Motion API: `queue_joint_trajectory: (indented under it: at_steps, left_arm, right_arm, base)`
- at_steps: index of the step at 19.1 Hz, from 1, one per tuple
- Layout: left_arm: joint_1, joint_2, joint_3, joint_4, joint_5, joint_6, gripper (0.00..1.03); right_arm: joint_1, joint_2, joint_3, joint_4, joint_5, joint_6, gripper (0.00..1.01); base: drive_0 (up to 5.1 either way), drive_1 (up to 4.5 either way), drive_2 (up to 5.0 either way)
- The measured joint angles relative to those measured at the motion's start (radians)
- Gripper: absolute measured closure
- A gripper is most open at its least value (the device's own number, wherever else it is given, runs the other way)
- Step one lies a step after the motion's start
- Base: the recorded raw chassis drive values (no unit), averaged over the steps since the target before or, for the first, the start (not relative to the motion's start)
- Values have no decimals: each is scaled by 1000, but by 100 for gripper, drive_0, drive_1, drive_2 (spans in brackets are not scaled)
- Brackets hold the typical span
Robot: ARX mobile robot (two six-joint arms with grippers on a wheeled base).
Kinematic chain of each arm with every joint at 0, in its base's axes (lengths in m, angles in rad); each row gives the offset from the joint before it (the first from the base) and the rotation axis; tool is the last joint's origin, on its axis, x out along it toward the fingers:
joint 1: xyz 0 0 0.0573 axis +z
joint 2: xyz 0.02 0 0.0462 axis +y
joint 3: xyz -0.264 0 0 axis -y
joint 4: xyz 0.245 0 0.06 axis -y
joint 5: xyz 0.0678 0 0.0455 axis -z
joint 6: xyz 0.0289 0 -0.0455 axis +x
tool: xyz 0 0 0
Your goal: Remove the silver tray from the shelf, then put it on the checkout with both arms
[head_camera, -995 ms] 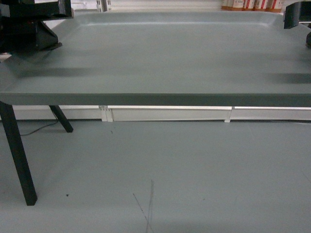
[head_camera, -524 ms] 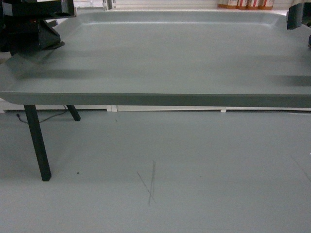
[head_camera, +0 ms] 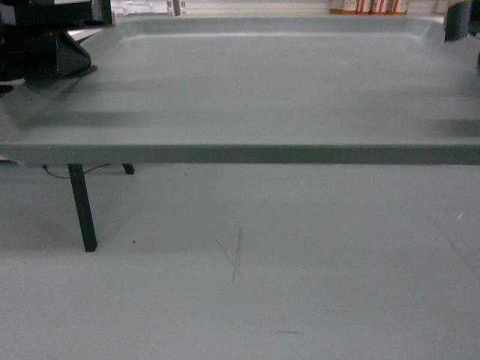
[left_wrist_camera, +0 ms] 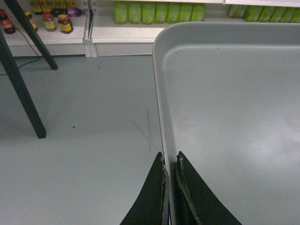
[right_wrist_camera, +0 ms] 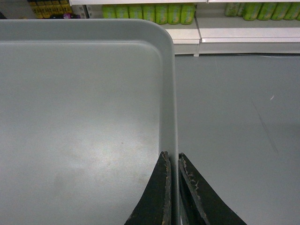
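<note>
The silver tray [head_camera: 262,82] hangs level in the air over the grey floor, held by its two short ends. My left gripper [left_wrist_camera: 170,154] is shut on the tray's left rim [left_wrist_camera: 161,93], one blade outside and one inside. My right gripper [right_wrist_camera: 173,154] is shut on the right rim [right_wrist_camera: 169,93] in the same way. In the head view the left gripper [head_camera: 52,45] and right gripper [head_camera: 459,22] sit at the tray's far corners. The tray [right_wrist_camera: 79,117] is empty. A white shelf [left_wrist_camera: 126,33] stands beyond the tray. The checkout is out of view.
Black slanted frame legs [head_camera: 81,206] [left_wrist_camera: 21,89] stand on the floor at the left. Green bottles [left_wrist_camera: 154,11] and jars [left_wrist_camera: 64,22] line the lower shelves. Orange packs [head_camera: 367,6] show past the tray's far edge. A dark scuff [head_camera: 236,255] marks the floor.
In the head view the black leg and the floor scuff have slid right and the white shelf base has dropped behind the tray. The tray and both grippers keep their place in view.
</note>
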Motion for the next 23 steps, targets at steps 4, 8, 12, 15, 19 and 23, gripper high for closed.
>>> queue_joint_trajectory:
  at_steps: [4, 8, 12, 15, 19, 23]
  left_arm:
    - [0, 0, 1, -8, 0, 0, 99]
    - [-3, 1, 1, -7, -1, 0, 99]
    - [-3, 1, 1, -6, -1, 0, 99]
    - [-1, 1, 1, -5, -1, 0, 99]
    - [-1, 1, 1, -5, 0, 0, 99]
    - [-1, 1, 1, -8, 0, 0, 99]
  right_arm:
    - [0, 1, 0, -6, -3, 0, 99]
    - [-2, 1, 0, -6, 0, 0, 99]
    - [-2, 2, 0, -6, -1, 0, 99]
    - [-1, 3, 0, -4, -3, 0, 99]
    - [-2, 3, 0, -6, -3, 0, 99]
    - [0, 2, 0, -6, -3, 0, 99]
  base:
    - [0, 0, 0]
    - [-361, 198, 198]
    - [-496, 250, 250]
    - [-512, 234, 234]
    - [-500, 246, 246]
    - [-501, 244, 244]
